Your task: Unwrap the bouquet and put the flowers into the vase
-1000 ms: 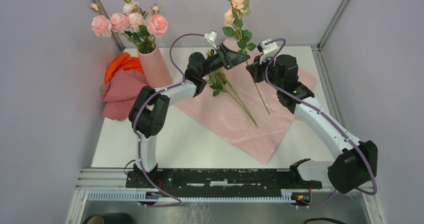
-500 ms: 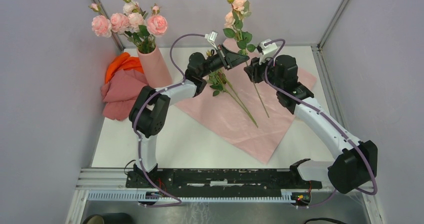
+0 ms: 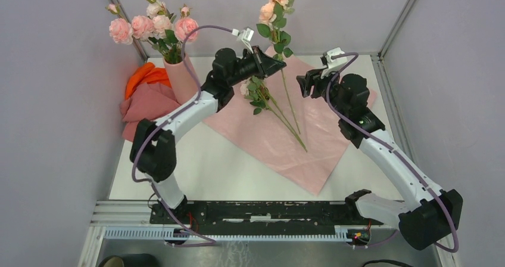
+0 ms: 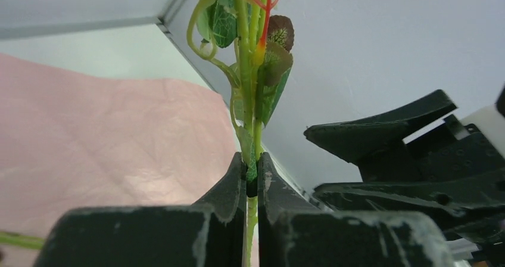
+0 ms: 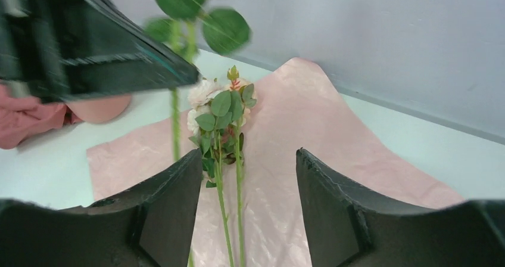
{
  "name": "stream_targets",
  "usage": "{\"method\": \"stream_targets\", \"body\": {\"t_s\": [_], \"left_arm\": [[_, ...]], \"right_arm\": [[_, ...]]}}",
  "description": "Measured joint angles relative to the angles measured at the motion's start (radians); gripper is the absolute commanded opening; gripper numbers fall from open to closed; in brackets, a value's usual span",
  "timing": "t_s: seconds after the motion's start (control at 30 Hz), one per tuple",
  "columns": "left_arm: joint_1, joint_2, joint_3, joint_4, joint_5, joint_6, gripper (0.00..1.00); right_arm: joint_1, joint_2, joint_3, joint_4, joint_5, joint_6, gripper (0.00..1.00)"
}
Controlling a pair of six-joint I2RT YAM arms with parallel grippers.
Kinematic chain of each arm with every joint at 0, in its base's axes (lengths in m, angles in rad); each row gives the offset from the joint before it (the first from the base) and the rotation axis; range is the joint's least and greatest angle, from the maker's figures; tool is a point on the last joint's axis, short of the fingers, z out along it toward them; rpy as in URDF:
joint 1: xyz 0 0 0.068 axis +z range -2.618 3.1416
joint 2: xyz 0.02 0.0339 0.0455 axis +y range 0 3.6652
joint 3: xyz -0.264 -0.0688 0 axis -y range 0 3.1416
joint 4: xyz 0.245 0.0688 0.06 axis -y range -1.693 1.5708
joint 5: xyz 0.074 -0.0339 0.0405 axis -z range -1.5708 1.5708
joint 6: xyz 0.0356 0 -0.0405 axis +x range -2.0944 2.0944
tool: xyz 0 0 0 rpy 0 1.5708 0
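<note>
Carrying one rose stem (image 3: 277, 30) across to the vase (image 3: 180, 76) is being judged the step in hand. The stem is being pinched between the tightly closed fingers of the left gripper (image 4: 251, 171), and it is being held upright over the far part of the pink sheet (image 3: 315, 154), blooms uppermost. The right gripper (image 5: 249, 160) is being held just beside it to the right, its fingers spread wide with nothing between them. The vase is standing at the back left of the surface (image 3: 226, 165), well apart from the held stem, with several roses (image 3: 155, 25) already standing in it.

For a clean placement, the stem's lower end, which is hanging below the fingers, is probably best lifted above the rim before being moved sideways. A gap among the crowded blooms is best aimed for, since those flowers could be knocked or the vase tipped. The grip is best loosened only once the stem's end is well inside. More flowers (image 5: 223, 118) are lying on the sheet, waiting to be picked up.
</note>
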Motion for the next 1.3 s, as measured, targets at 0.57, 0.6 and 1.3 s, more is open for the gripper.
{"method": "stream_targets", "body": {"t_s": [0.57, 0.6, 1.3], "left_arm": [[0.198, -0.516, 0.188, -0.587, -0.65, 0.614, 0.02], [0.227, -0.523, 0.193, -0.588, -0.684, 0.628, 0.02], [0.391, -0.334, 0.409, -0.613, -0.882, 0.774, 0.02]], "right_arm": [[0.0, 0.101, -0.003, 0.023, 0.047, -0.003, 0.67], [0.0, 0.111, -0.003, 0.023, 0.047, -0.003, 0.68], [0.0, 0.173, -0.003, 0.019, 0.055, -0.025, 0.68]]}}
